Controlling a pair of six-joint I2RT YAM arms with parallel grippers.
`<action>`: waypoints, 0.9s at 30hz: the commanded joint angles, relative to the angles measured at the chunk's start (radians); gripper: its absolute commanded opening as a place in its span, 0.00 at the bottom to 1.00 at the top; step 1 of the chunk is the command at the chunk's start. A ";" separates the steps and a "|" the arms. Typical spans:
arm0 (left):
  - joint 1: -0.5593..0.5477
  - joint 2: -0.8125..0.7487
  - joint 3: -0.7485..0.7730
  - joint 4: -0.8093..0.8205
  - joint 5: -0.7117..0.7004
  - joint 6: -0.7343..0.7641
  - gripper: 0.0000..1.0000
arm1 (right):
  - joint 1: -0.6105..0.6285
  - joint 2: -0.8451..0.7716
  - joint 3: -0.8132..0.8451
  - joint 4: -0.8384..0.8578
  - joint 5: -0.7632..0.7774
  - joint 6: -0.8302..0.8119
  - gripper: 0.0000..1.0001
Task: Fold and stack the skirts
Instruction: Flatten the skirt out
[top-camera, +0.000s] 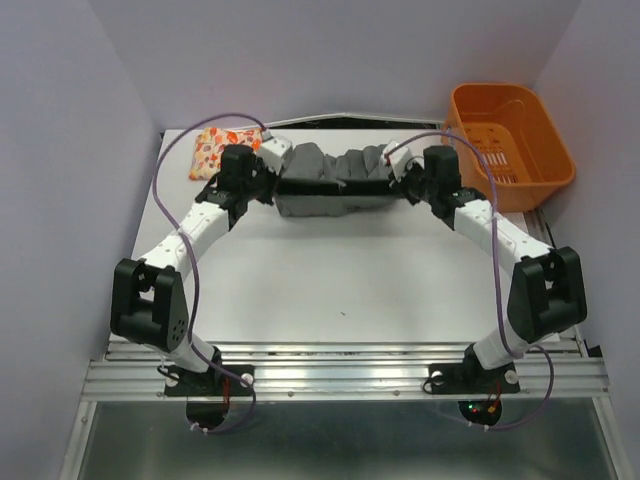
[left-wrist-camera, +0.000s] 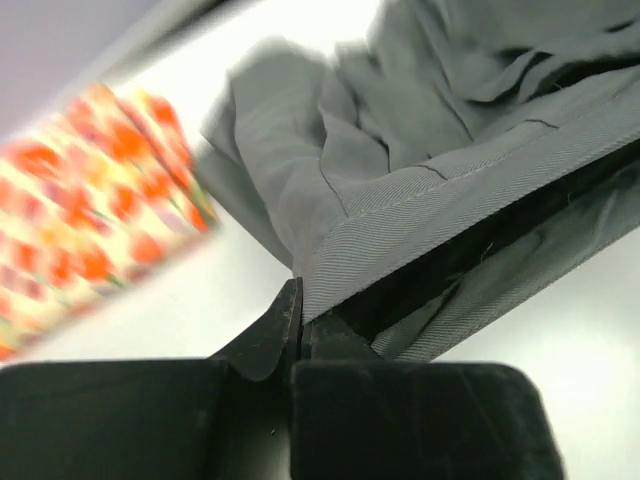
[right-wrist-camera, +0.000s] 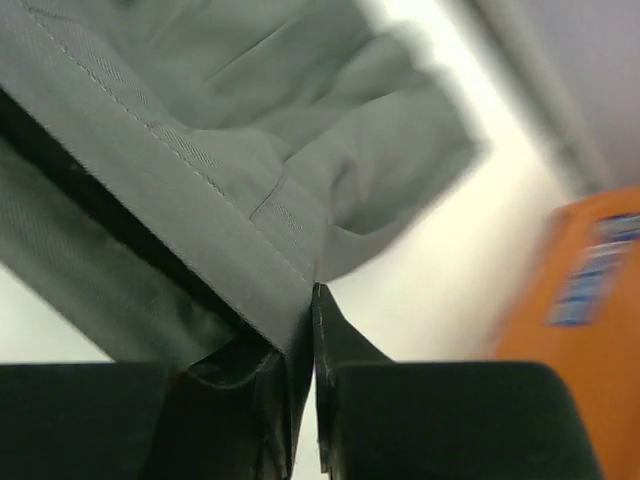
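Observation:
The dark grey skirt hangs bunched between my two grippers at the far middle of the table. My left gripper is shut on its left waistband corner; in the left wrist view the jaws pinch the band of the grey skirt. My right gripper holds the other corner. In the right wrist view its tips meet at the grey skirt's band edge, with a thin slit of light lower between the fingers. The printed cream skirt lies folded at the far left, also seen blurred.
An orange plastic basket stands at the far right corner, a blurred orange patch of the basket close to my right gripper. White walls close in on the left, back and right. The white table stretches toward the arm bases.

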 joint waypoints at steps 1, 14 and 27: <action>0.042 -0.123 -0.219 -0.082 -0.028 0.157 0.02 | -0.073 -0.111 -0.161 -0.231 -0.017 -0.109 0.12; -0.067 -0.425 -0.483 -0.464 0.116 0.506 0.50 | -0.045 -0.353 -0.300 -0.843 -0.266 -0.374 0.73; -0.194 -0.562 -0.500 -0.681 0.164 0.603 0.74 | 0.057 -0.386 -0.126 -1.190 -0.559 -0.588 1.00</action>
